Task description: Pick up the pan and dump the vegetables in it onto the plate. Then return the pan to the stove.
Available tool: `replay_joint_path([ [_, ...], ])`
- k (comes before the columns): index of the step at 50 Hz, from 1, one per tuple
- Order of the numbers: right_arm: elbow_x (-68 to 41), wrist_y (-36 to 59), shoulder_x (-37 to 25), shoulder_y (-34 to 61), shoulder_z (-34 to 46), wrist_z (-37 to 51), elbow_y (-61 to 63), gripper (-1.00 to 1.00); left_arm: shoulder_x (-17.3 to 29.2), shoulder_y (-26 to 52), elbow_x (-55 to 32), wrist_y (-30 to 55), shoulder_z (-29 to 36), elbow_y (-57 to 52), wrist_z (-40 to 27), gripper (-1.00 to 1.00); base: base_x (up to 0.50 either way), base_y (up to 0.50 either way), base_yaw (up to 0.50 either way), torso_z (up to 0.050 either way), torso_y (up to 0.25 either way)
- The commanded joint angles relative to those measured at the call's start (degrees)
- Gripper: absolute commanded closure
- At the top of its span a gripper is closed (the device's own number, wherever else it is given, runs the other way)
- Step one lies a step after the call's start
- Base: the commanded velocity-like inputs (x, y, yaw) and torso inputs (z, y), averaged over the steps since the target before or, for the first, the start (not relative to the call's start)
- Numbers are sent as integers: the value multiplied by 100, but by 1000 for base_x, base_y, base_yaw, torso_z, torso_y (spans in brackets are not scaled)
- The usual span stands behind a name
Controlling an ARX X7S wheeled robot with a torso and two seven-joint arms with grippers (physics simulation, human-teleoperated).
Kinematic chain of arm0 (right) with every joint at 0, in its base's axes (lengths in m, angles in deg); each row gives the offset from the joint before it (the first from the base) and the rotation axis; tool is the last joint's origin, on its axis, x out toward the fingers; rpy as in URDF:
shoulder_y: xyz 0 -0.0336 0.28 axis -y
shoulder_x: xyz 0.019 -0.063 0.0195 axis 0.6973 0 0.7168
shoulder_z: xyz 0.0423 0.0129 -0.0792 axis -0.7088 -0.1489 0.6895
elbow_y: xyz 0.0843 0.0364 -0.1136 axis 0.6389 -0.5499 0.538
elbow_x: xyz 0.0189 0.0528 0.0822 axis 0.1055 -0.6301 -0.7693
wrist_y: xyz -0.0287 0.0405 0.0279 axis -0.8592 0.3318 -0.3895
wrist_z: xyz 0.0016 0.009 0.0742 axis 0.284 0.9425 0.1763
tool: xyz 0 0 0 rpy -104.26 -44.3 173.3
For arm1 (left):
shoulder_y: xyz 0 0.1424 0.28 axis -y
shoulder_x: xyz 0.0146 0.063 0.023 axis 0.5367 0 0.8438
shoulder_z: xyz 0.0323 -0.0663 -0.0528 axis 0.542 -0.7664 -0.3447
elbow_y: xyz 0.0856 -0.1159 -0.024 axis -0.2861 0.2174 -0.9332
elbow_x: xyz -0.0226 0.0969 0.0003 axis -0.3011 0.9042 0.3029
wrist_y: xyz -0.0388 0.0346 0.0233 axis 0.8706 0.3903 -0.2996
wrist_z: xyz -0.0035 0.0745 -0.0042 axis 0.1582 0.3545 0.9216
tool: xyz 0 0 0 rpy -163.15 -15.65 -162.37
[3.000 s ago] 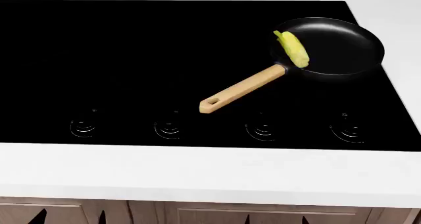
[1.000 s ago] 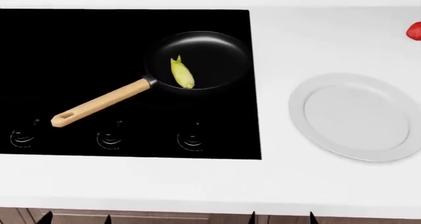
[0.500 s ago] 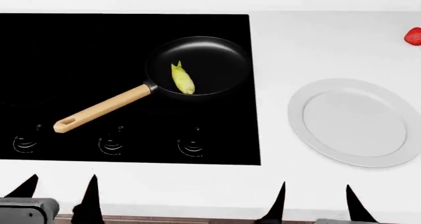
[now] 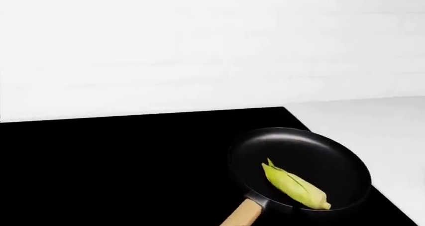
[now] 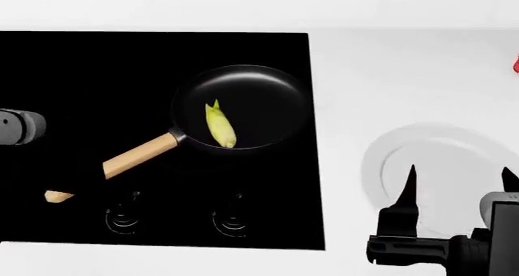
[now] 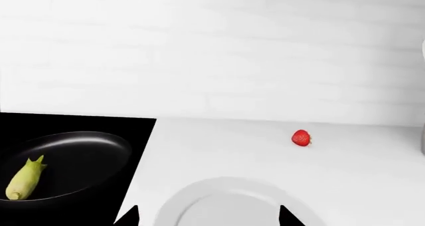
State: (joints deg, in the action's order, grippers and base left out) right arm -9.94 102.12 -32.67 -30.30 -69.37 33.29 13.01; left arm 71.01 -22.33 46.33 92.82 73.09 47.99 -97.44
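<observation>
So we are at reach step, nothing grasped. Pan (image 5: 243, 106) sits on stove (image 5: 97, 75), corn (image 5: 220, 125) inside. Right gripper (image 5: 458, 188) spread over plate (image 5: 389, 160). Left gripper: cannot tell. Next we must grasp handle (image 5: 138, 156).

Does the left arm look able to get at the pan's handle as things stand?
Probably yes: the left arm is over the stove beside the pan's handle, and nothing visible lies between them; its gripper is hidden against the black glass.
</observation>
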Motion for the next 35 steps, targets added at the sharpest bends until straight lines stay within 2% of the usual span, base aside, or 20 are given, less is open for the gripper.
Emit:
replay_joint_path([
  [1, -442, 676, -136, 345, -244, -29, 211, -100, 66, 482, -138, 598, 337, 71, -50, -100, 406, 0, 0, 0, 0],
  [6, -558, 906, -157, 481, -247, 33, 274, -100, 285, 862, -109, 845, 694, 419, 194, -100, 409, 0, 0, 0, 0],
  [13, -601, 1041, -126, 528, -194, 126, 282, -100, 521, 989, -193, 1016, 953, 656, 532, -100, 272, 0, 0, 0, 0],
  [16, -746, 1102, -71, 556, -404, 121, 359, -100, 659, 1021, -171, 984, 1418, 786, 917, -100, 36, 0, 0, 0, 0],
  [23, -689, 972, -76, 385, -380, 101, 287, -100, 657, 1278, -263, 1168, 1784, 1046, 1255, -100, 0, 0, 0, 0, 0],
  [28, -672, 932, -86, 364, -280, 95, 263, -100, 666, 1556, 6, 818, 2261, 1476, 1609, -100, 0, 0, 0, 0, 0],
  [35, -675, 853, -86, 271, -290, 67, 220, -100, 255, 1981, 489, 166, 2669, 2888, 1896, -100, 0, 0, 0, 0, 0],
])
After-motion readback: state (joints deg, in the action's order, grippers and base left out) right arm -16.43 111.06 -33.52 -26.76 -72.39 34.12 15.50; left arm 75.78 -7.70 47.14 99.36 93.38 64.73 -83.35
